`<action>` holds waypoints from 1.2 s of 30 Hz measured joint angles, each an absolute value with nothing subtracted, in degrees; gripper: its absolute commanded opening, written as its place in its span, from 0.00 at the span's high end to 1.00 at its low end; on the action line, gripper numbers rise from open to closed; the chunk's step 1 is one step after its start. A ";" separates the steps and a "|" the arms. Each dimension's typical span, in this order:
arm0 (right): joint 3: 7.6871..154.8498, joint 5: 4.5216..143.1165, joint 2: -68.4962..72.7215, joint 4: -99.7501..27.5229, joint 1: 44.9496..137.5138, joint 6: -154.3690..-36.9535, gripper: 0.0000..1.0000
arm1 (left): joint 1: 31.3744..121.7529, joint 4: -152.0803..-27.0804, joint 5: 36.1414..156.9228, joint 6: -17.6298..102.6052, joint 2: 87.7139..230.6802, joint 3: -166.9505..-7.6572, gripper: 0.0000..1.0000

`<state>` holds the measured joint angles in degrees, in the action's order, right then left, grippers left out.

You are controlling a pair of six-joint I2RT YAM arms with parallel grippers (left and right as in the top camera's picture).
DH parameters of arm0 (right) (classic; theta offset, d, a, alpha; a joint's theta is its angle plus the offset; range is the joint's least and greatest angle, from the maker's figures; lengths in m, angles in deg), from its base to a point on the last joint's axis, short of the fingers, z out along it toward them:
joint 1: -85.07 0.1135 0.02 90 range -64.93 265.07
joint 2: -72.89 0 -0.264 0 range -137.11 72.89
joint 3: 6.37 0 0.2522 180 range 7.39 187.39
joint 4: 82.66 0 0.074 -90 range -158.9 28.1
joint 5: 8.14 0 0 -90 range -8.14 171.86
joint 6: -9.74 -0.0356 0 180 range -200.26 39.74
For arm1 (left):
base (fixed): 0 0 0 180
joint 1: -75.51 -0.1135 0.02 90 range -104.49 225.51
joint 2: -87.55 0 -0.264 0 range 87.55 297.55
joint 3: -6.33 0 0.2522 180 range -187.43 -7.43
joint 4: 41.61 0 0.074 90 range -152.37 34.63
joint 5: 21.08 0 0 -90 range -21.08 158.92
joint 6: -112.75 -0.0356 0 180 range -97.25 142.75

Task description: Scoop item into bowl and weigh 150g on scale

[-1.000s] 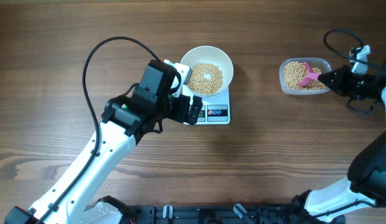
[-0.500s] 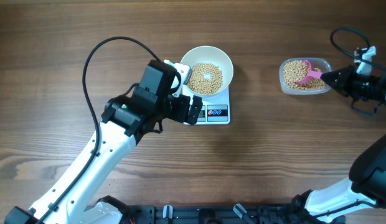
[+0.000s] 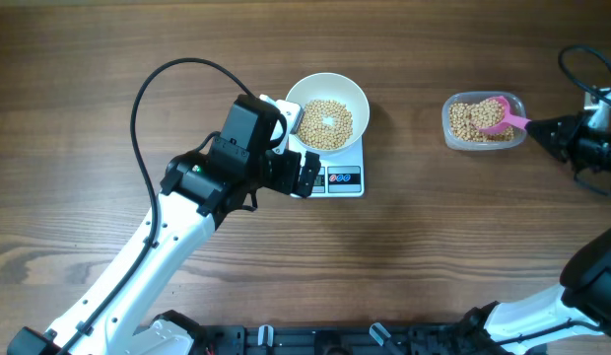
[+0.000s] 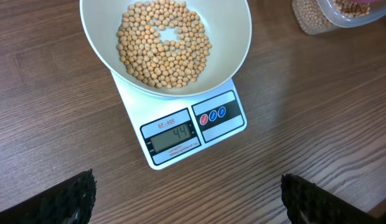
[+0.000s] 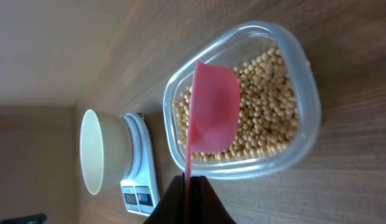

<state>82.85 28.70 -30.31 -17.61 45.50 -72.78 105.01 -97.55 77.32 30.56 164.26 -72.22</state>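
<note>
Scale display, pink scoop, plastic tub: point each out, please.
Scale display (image 4: pixel 174 132), left wrist view, middle of grey screen.
Pink scoop (image 5: pixel 213 109), right wrist view, inside of its cup.
Plastic tub (image 5: pixel 310 124), right wrist view, clear side wall.

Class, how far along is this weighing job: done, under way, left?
Done: some beans lie in the bowl on the scale, whose display seems to read 44. Under way: the right gripper holds a pink scoop at the tub of beans. Left: more scoops until it shows 150.

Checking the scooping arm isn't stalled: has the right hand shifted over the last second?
Yes. The right hand, shut on the pink scoop, has drawn rightward, away from the clear tub.
</note>
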 measured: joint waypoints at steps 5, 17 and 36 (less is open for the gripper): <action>82.85 24.94 -30.31 -15.05 41.76 -72.47 0.96 | 105.01 -97.55 77.32 30.56 164.26 -72.22 0.00; 82.85 16.39 -30.31 -11.12 39.05 -72.51 0.96 | 105.01 -97.55 77.32 30.54 164.26 -72.22 0.00; 82.85 5.61 -30.31 -8.93 53.34 -73.24 0.96 | 105.01 -97.55 77.32 30.56 164.26 -72.22 0.00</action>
<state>82.85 5.61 -30.31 -8.93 53.34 -73.24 105.01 -97.55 77.32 30.56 164.26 -72.22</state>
